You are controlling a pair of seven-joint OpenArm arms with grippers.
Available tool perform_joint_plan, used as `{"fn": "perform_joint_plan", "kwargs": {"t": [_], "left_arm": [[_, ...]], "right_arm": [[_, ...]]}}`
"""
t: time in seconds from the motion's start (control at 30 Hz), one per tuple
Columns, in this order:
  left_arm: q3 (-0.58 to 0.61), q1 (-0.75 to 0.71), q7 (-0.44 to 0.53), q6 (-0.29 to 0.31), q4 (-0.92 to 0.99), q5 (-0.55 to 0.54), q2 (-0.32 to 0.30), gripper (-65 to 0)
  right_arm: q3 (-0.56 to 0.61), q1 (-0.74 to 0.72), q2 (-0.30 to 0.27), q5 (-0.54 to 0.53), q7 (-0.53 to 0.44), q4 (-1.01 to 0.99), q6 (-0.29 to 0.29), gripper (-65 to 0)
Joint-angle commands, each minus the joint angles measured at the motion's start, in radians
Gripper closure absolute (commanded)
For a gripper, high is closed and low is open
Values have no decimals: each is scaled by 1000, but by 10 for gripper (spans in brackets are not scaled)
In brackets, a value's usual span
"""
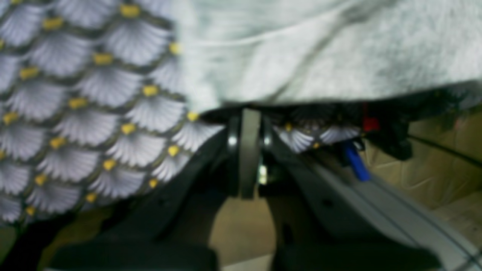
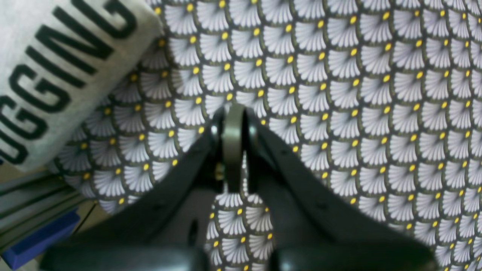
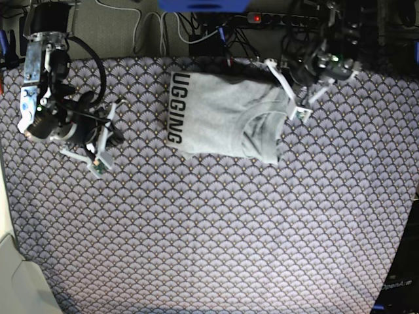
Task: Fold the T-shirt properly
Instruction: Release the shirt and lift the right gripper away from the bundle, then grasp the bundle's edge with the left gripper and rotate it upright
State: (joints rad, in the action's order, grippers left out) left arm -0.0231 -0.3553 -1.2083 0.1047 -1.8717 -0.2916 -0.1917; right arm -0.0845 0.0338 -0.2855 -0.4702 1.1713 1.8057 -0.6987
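The tablecloth [image 3: 216, 235], purple with a fan pattern and small yellow dots, covers nearly the whole base view, from the cable-strewn far edge down to the near edge.

The T-shirt [image 3: 226, 118] lies folded into a rough rectangle on the cloth, at the far middle of the table. It is light grey, with black letters "UGGING" running along its left edge in the base view and the collar showing near its right side. In the right wrist view one lettered corner of it lies on the cloth at upper left, well apart from the fingers. In the left wrist view, which is blurred, its grey fabric fills the upper right and hangs just beyond the fingertips.

The left gripper [image 3: 292, 101] sits by the shirt's right edge in the base view, its fingers pressed together; whether they touch the fabric cannot be told.

The right gripper [image 3: 103, 140] hovers over bare cloth, left of the shirt in the base view, its fingers also pressed together around nothing.
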Motion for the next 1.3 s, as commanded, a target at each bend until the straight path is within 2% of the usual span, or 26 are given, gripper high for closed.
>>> {"fn": "perform_joint_plan", "kwargs": {"t": [0.0,0.17,0.37,0.57,1.0,1.27], "left_arm": [[-1,14,3,-1,7,7,7,-4],[2,57,5,3,94,30,27,-4],[-4,114,12,0,105,30,28,-3],[-7,172,83,-1,165,38,56,-3],[-33,391,221,-1,444,38,177,-3],[-33,549,270,-1,614,38,258,-3]], "right_arm": [[-7,-12,-10,-12,-14,15,1,0],[-7,-2,-11,-11,-14,15,1,0],[-7,10,-14,-11,-14,15,1,0],[-7,10,-16,-11,-14,15,1,0],[-1,-13,-18,-11,-17,13,1,0],[94,-128,-73,-9,-21,-171,1,0]]}}
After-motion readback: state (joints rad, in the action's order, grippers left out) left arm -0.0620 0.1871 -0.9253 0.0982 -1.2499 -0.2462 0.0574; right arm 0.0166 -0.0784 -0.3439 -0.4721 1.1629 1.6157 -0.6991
